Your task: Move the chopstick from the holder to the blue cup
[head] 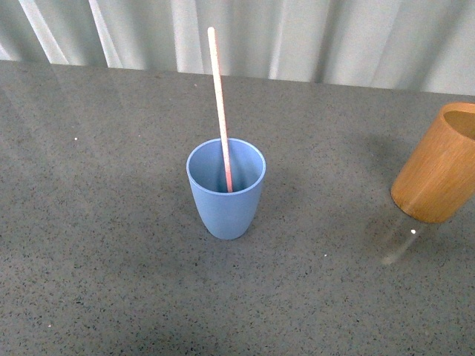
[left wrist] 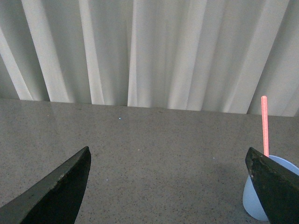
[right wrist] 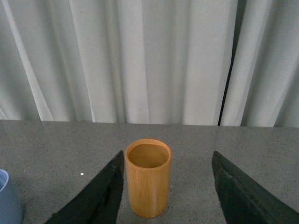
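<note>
Left tool is being held wide, right one is half open and still opening, both empty; chopstick (head: pixel 220 104) is sitting in blue cup (head: pixel 225 200) — light, stiff, best pinched up top.

Grey speckled tabletop (head: pixel 96 245) w/ pale pleated curtain (head: pixel 334 37) hanging along its far edge.

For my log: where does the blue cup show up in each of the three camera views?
Front view: the blue cup stands upright near the centre of the picture, with the chopstick in it.
Left wrist view: only its rim and side show at the lower right corner, partly behind a pincer finger.
Right wrist view: a sliver of it at the lower left edge.
Shared landmark: the pleated white curtain behind the table.
</note>
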Robot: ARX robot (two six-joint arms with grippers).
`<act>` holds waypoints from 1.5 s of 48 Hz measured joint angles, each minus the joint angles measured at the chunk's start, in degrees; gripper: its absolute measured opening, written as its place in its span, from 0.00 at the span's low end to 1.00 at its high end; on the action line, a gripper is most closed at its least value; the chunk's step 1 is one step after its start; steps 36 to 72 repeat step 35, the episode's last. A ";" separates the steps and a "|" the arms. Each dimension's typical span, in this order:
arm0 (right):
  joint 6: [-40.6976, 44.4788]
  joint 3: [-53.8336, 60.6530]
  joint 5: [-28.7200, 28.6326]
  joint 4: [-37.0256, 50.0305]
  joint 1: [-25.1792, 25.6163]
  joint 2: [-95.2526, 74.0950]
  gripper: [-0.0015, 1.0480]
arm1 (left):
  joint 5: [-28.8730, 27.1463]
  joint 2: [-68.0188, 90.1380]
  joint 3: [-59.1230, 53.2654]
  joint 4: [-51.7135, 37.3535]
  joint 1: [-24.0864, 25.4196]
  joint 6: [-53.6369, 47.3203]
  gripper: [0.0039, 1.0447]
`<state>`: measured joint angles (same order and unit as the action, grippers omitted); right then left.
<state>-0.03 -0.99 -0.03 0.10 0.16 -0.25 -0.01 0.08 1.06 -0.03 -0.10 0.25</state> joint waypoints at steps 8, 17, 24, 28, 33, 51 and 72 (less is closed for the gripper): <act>0.00 0.00 0.00 0.00 0.00 0.00 0.87 | 0.00 0.00 0.00 0.00 -0.02 0.00 0.94; -0.02 0.00 0.00 0.00 0.00 0.00 0.90 | 0.00 0.00 0.00 0.00 -0.02 0.00 0.94; -0.02 0.00 0.00 0.00 0.00 0.00 0.90 | 0.00 0.00 0.00 0.00 0.00 0.00 0.94; -0.02 0.00 0.00 0.00 0.00 0.00 0.90 | 0.00 0.00 0.00 0.00 -0.02 0.00 0.94; -0.02 0.00 0.00 0.00 0.00 0.00 0.90 | 0.00 0.00 0.00 0.00 -0.02 0.00 0.94; -0.02 0.00 0.00 0.00 0.00 0.00 0.90 | 0.00 0.00 0.00 0.00 -0.02 0.00 0.94; -0.02 0.00 0.00 0.00 0.00 0.00 0.90 | 0.00 0.00 0.00 0.00 -0.02 0.00 0.94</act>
